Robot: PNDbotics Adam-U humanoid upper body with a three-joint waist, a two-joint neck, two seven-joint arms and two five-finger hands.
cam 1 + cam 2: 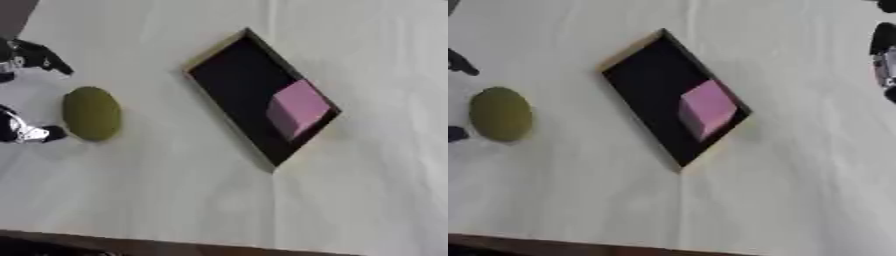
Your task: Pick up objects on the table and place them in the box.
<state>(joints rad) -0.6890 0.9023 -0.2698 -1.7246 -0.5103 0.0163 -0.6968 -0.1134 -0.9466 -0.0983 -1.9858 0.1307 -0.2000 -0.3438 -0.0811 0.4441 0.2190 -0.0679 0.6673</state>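
An olive green oval object (91,113) lies on the white table at the left. My left hand (33,55) comes in from the left edge, open, one part above the object and one (28,132) just below it, close to its lower edge. The shallow black box (234,85) with a light wooden rim lies askew at the centre. A pink block (298,107) rests in its lower right end. A small part of my right hand (883,49) shows at the right edge, far from the box.
A white cloth (175,200) covers the table, with folds running across it. The table's dark front edge (131,246) runs along the bottom of the view.
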